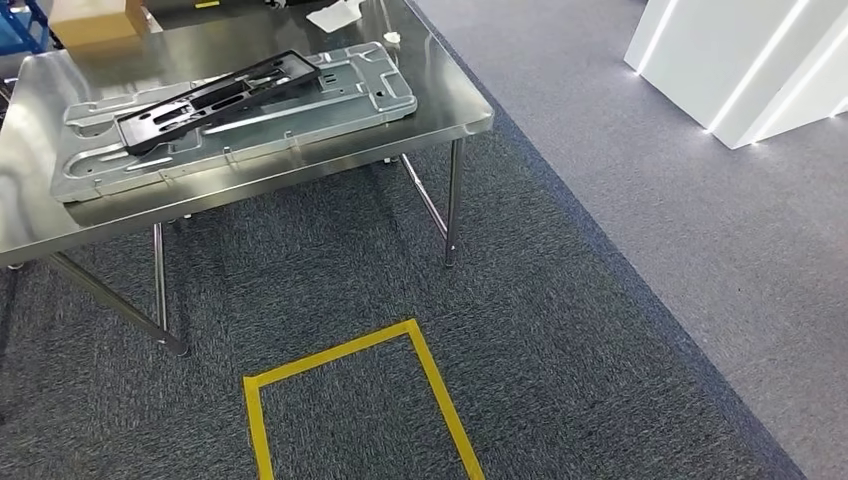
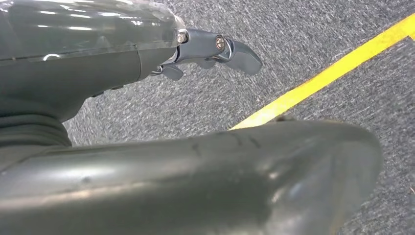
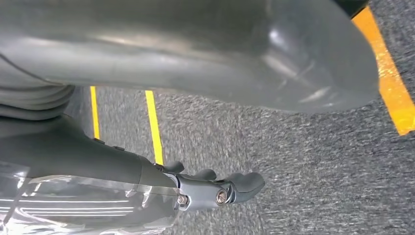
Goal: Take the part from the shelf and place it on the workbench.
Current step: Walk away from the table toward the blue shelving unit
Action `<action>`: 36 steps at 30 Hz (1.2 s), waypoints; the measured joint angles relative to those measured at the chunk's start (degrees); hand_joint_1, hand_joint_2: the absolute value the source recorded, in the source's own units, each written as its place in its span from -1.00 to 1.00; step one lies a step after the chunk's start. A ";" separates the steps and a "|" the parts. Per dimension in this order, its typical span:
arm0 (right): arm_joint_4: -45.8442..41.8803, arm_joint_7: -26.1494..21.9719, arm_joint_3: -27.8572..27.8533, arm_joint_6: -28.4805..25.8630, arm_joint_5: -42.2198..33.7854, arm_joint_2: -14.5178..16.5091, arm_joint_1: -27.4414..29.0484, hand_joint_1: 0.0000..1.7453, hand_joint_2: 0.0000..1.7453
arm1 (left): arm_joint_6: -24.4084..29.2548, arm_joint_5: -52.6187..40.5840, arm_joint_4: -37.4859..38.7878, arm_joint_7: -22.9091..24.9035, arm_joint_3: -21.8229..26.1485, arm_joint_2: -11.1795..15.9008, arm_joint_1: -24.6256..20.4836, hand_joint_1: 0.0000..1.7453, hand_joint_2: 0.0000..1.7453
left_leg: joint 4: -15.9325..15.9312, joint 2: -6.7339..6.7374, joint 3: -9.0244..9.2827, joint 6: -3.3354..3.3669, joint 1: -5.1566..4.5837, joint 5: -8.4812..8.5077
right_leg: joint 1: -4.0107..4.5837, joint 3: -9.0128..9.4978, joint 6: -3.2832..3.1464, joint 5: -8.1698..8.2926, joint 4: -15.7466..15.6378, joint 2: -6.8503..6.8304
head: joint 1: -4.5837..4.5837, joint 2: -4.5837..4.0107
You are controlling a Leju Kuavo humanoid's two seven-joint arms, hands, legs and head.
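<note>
both empty hands, left hand (image 2: 215,51) and right hand (image 3: 215,188), hang over carpet (image 1: 560,300).

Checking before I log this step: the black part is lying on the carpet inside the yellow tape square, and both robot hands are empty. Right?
Not quite. The head view shows the black part lying on the grey metal panel on the table, not on the carpet. The left robot hand and right robot hand are indeed empty.

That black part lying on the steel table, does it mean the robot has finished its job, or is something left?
It looks finished. The black part lies on a grey metal panel on the steel table. Nothing is in hand: the left hand and right hand hang over the carpet near the yellow tape, holding nothing. No shelf is visible to check for more parts.
</note>
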 joint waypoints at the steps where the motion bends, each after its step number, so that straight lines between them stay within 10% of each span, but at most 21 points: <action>1: 0.00 0.16 0.23 0.01 0.40 0.01 -0.03 -1.00 -1.00 | 0.10 0.33 -0.01 -0.22 0.08 -0.05 0.01 -1.00 -1.00 | 0.86 -0.28 -0.29 -0.28 0.06 -0.74 | -0.13 0.05 -0.38 0.11 -0.19 0.14 | -0.01 -0.01; 5: 0.00 1.40 1.37 -0.28 2.14 0.02 -0.22 -1.00 -1.00 | 0.09 1.58 -0.02 -1.65 0.45 -0.40 0.42 -1.00 -1.00 | 14.18 -1.71 -6.24 -1.05 0.39 -7.74 | -0.16 -0.05 -1.30 0.26 -0.41 0.83 | 0.00 -0.01; 7: 0.00 1.83 1.85 -0.35 2.57 0.02 -0.23 -1.00 -1.00 | -0.06 1.94 -0.02 -2.19 0.71 -0.59 0.75 -1.00 -1.00 | 16.65 -1.76 -7.42 -1.08 0.41 -7.48 | -0.05 0.02 -1.33 0.25 -0.38 1.45 | 0.00 -0.01; 12: 0.00 2.06 2.32 -0.56 2.59 0.25 -0.34 -1.00 -1.00 | -0.21 1.95 -0.02 -1.98 1.15 -1.09 0.76 -1.00 -1.00 | 1.04 -3.43 -0.73 0.01 0.18 0.33 | 0.19 0.13 -0.59 0.14 -0.04 2.77 | 0.00 -0.02; 17: 0.00 2.50 2.44 -0.59 2.98 0.21 -0.32 -1.00 -1.00 | -0.07 2.31 -0.02 -1.55 1.32 -1.84 0.46 -1.00 -1.00 | -0.51 -2.74 -0.34 1.71 0.37 1.00 | 0.03 -1.18 1.00 -1.42 2.44 2.51 | 0.01 -0.01; 20: 0.00 2.72 2.56 -0.42 3.23 0.19 -0.40 -1.00 -1.00 | -0.02 2.81 -0.02 -1.54 1.54 -1.98 0.43 -1.00 -1.00 | -0.66 -1.88 -0.43 2.19 0.33 1.13 | -0.24 -6.27 1.61 -6.66 13.04 1.48 | 0.00 0.00; 22: 0.00 2.73 2.60 -0.35 3.26 0.18 -0.36 -1.00 -1.00 | -0.19 3.14 -0.02 -1.57 1.62 -2.05 0.38 -1.00 -1.00 | -0.63 -1.40 -0.39 2.18 0.29 1.06 | -0.50 -7.93 1.92 -6.95 16.45 1.28 | 0.00 0.00; 27: 0.00 2.71 2.59 -0.30 2.97 -0.01 -0.50 -1.00 -1.00 | -2.03 3.14 -0.02 -1.61 1.72 -2.55 0.15 -1.00 -1.00 | -0.34 -0.67 0.11 1.15 0.04 0.40 | -0.46 -0.37 1.31 0.03 1.10 -0.54 | 0.00 -0.01; 32: 0.00 3.21 1.82 -0.52 1.16 0.02 -0.46 -1.00 -1.00 | -4.38 0.44 -0.02 0.64 0.54 -2.56 -0.41 -1.00 -1.00 | 1.59 -0.71 -0.57 -0.36 0.17 -1.30 | -0.36 -0.11 -0.37 0.36 -0.28 0.07 | -0.01 0.00; 36: 0.00 3.27 1.02 -0.74 0.87 -0.01 -0.36 -1.00 -1.00 | -4.22 -0.68 -0.02 2.42 -0.70 -2.55 -0.56 -1.00 -1.00 | 15.24 -1.73 -6.71 -0.98 0.46 -7.77 | -0.26 -0.15 -1.12 0.41 -0.38 0.80 | 0.00 -0.01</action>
